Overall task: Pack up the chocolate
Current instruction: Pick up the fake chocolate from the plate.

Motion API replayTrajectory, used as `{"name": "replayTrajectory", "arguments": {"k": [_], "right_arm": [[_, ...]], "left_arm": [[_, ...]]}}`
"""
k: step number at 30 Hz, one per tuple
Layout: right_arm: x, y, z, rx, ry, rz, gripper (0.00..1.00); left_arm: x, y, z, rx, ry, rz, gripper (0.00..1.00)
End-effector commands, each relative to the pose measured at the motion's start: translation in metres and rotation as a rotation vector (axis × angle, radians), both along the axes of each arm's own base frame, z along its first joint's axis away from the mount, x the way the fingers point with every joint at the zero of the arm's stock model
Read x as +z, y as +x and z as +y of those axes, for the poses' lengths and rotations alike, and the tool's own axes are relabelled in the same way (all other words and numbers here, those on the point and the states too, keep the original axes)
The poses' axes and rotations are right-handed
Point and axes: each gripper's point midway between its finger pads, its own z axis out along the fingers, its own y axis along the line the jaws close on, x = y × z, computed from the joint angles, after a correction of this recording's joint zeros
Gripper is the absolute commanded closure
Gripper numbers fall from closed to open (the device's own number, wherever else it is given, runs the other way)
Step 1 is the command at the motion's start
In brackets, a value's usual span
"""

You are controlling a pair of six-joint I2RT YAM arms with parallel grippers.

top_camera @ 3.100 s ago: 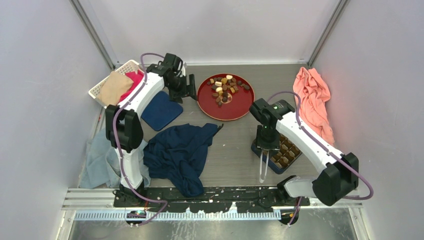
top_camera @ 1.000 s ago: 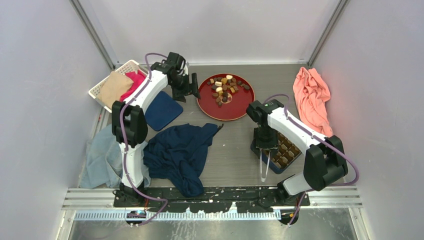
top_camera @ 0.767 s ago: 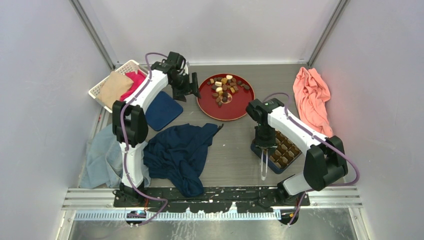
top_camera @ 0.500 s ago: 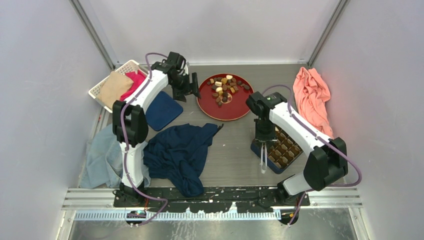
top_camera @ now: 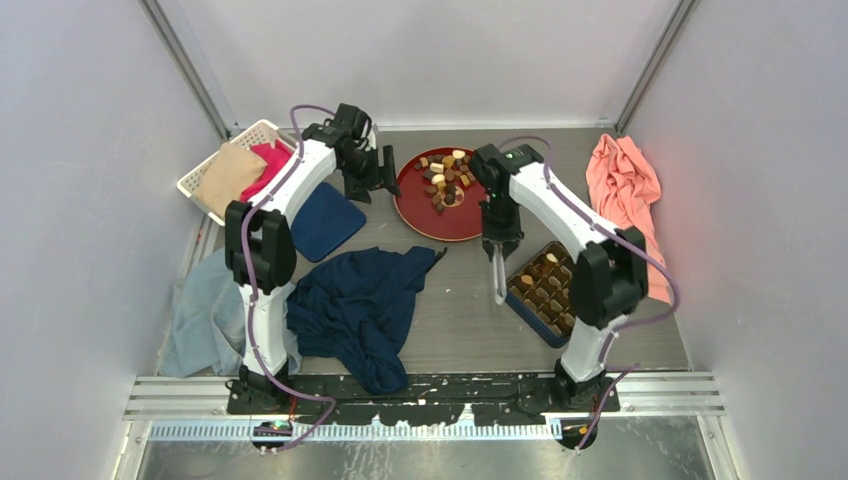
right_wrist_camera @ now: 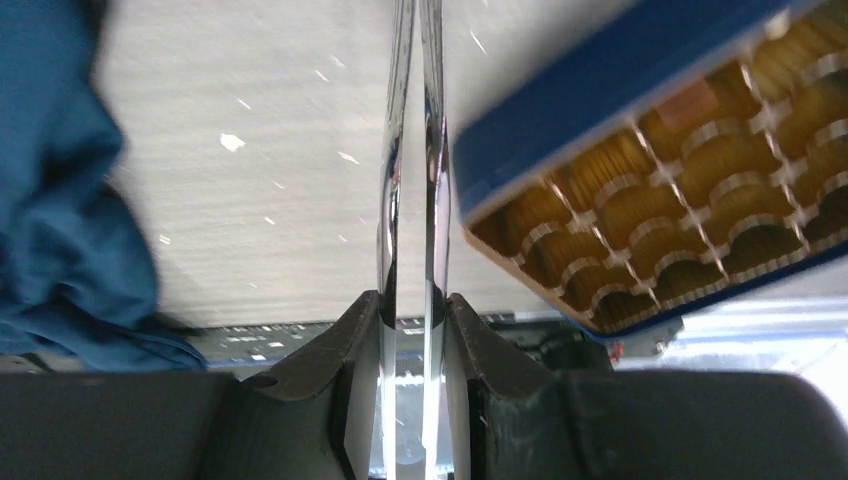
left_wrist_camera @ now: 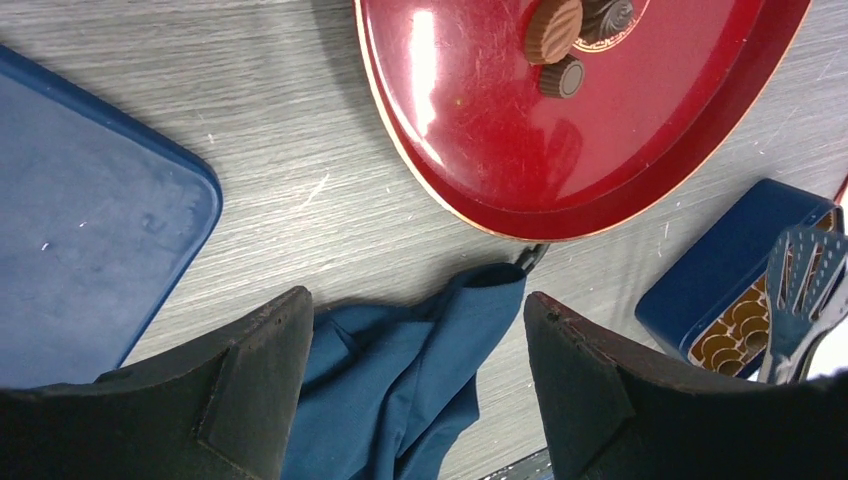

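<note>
Your right arm stretches forward, its right gripper [right_wrist_camera: 411, 305] clamped on metal tongs [top_camera: 498, 278] that hang between the red tray [top_camera: 415, 212] and the navy box [right_wrist_camera: 600, 90]. Your left gripper [left_wrist_camera: 415, 380] hovers beside the tray, fingers spread wide. Chocolate [top_camera: 448, 175] is heaped on the tray. The box cells are blurred and cut off.

Right wrist view: the tongs [right_wrist_camera: 432, 180] run off the top edge, tips unseen; the navy box [right_wrist_camera: 600, 100] is cropped at right. Left wrist view: the red tray [left_wrist_camera: 600, 130] is cut off at the top. From above, the chocolate [top_camera: 447, 175] pieces are too small to count.
</note>
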Motion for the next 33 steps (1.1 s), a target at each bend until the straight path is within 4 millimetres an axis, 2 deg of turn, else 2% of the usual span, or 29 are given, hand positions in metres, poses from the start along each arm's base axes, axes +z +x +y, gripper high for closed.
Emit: {"name": "replayTrajectory", "arguments": {"k": [1, 4, 9, 14, 21, 33], "right_arm": [[0.017, 0.045, 0.041, 0.084, 0.152, -0.064, 0.85], [0.009, 0.063, 0.061, 0.102, 0.198, -0.036, 0.76], [-0.013, 0.084, 0.080, 0.109, 0.213, 0.002, 0.69], [-0.019, 0.105, 0.097, 0.120, 0.245, -0.004, 0.62], [-0.037, 0.107, 0.111, 0.131, 0.233, 0.033, 0.58], [-0.049, 0.101, 0.128, 0.150, 0.231, 0.049, 0.48]], "left_arm": [[0.023, 0.003, 0.015, 0.021, 0.013, -0.066, 0.22], [0.024, 0.000, 0.028, 0.045, 0.029, -0.065, 0.22], [0.021, -0.005, 0.052, 0.093, 0.024, -0.049, 0.22], [0.023, -0.004, 0.065, 0.114, 0.020, -0.055, 0.22], [0.025, 0.000, 0.069, 0.116, 0.010, -0.061, 0.22], [0.024, 0.008, 0.070, 0.116, -0.002, -0.063, 0.22]]}}
